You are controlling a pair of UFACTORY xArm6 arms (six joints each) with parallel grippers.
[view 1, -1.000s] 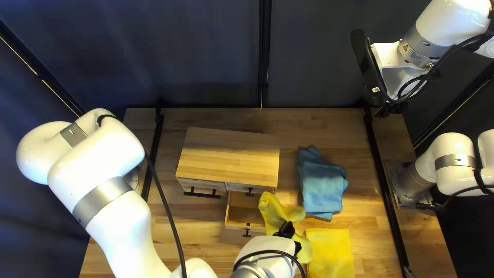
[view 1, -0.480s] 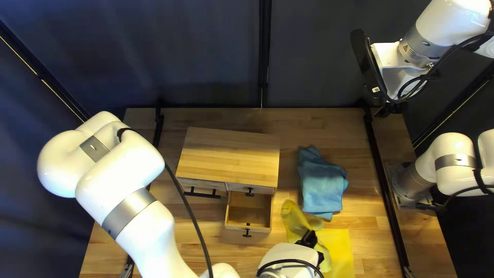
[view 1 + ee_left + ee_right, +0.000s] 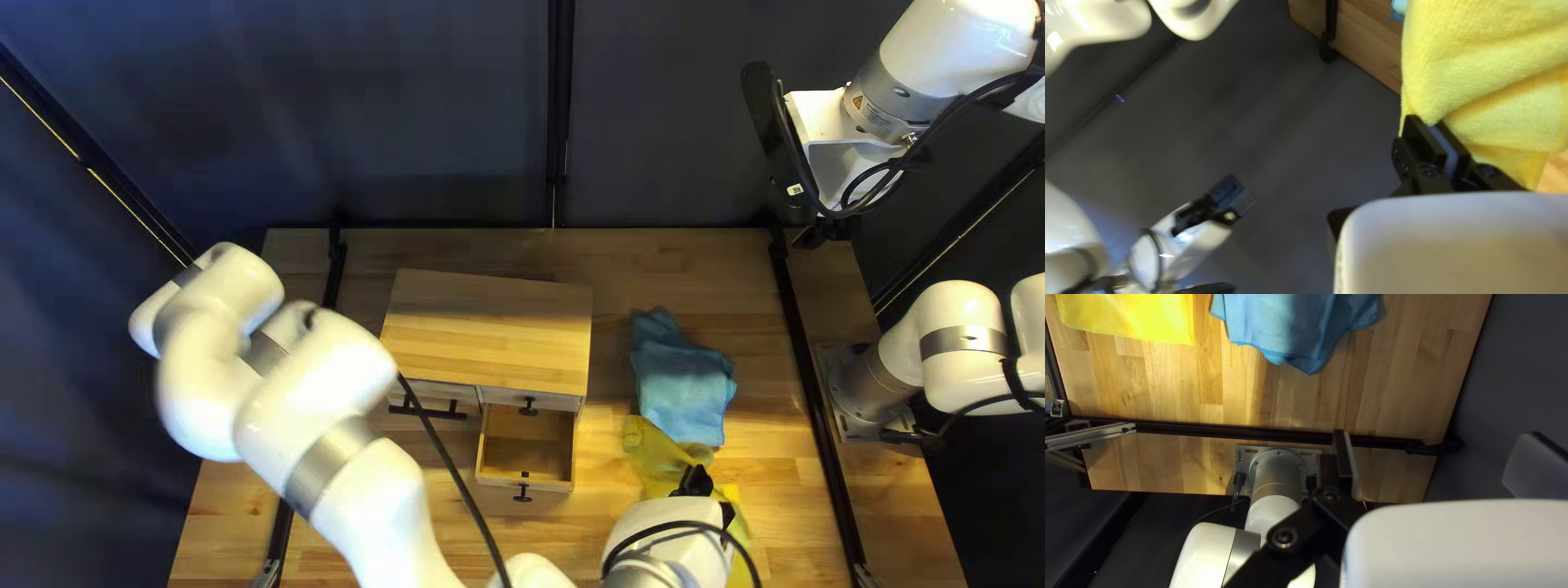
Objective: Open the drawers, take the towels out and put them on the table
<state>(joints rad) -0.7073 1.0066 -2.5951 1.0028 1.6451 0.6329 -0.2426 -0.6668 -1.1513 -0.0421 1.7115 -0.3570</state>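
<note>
Right drawer (image 3: 526,449) open, empty; blue towel (image 3: 682,384) and one yellow towel (image 3: 1126,314) lie by the tabletop's (image 3: 457,245) right edge; left claw (image 3: 694,483) clamps a second yellow towel (image 3: 657,453) just above them; right claw (image 3: 1437,457) apart, idle; left drawer (image 3: 441,392) shut, seemingly the job left.

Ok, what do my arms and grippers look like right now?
Both the left arm and right arm: glossy white rounded segments, silver joint bands, black cables looped alongside. A yellow warning label sits on the right arm's upper section. Both left gripper and right gripper: black fingers on black links.

A dark curtain (image 3: 326,122) fills the background, split by a black upright pole (image 3: 559,114).
</note>
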